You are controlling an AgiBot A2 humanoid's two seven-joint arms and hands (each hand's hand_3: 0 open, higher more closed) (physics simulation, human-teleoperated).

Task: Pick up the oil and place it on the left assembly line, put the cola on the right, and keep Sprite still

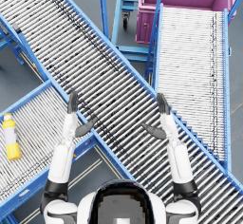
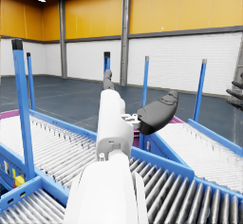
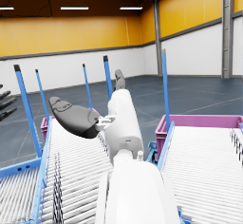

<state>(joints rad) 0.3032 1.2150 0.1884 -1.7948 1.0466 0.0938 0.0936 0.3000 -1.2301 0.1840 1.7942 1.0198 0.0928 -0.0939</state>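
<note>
**Q:** Where does the oil lie, and in what state are the hands?

**A:** In the head view, the oil bottle (image 1: 10,137), yellow with an orange cap, lies flat on the rollers of the left conveyor (image 1: 40,116), near that view's 9 o'clock edge. Its long axis runs 12 to 6 o'clock, cap toward 12. The left hand (image 1: 75,114) and the right hand (image 1: 163,115) are both released, with fingers spread and nothing in them. They hover over the central conveyor (image 1: 109,80).

**Q:** Which relation governs the coming move?

**A:** The bottle lies at about 8 o'clock from the left hand and well apart from it, across the blue rail that divides the two lines. The left hand is plainly the nearer. The right hand sits further toward 3 o'clock, on the side of the right conveyor (image 1: 190,66). Since the oil appears to rest on the left line already, that step is probably complete. Neither cola nor Sprite shows in any view, so the direction of the next reach cannot be determined.
</note>
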